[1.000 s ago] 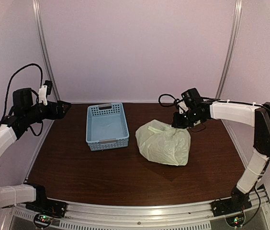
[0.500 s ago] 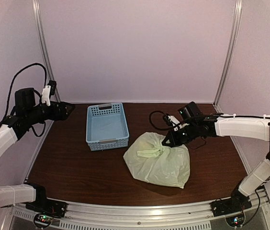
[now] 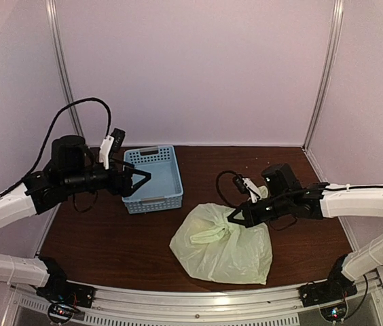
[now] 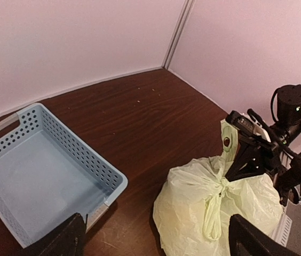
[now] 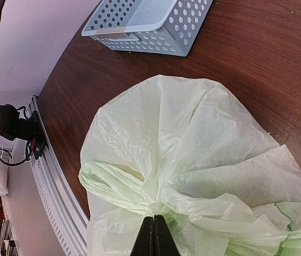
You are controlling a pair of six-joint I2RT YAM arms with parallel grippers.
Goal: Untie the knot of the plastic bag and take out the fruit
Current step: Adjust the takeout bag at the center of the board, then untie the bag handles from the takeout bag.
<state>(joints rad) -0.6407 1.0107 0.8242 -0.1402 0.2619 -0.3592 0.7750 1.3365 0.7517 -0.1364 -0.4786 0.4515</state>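
R gripper is pinching fully shut on the plastic bag, w/ its tips buried in the gathered plastic right at the knot. Bag is sitting on the table, near side, a bit right of centre. Its body is spreading nearer and left of the R gripper. Knot is sitting at the bag's far top, one loop handle trailing left from it. L gripper is hovering wide open over the left edge of the light blue basket, well apart from the bag and pointing right. Basket is lying far-left of the bag, not touching it. In the L wrist view, R gripper's tips are showing just beside the knot, on its far right.
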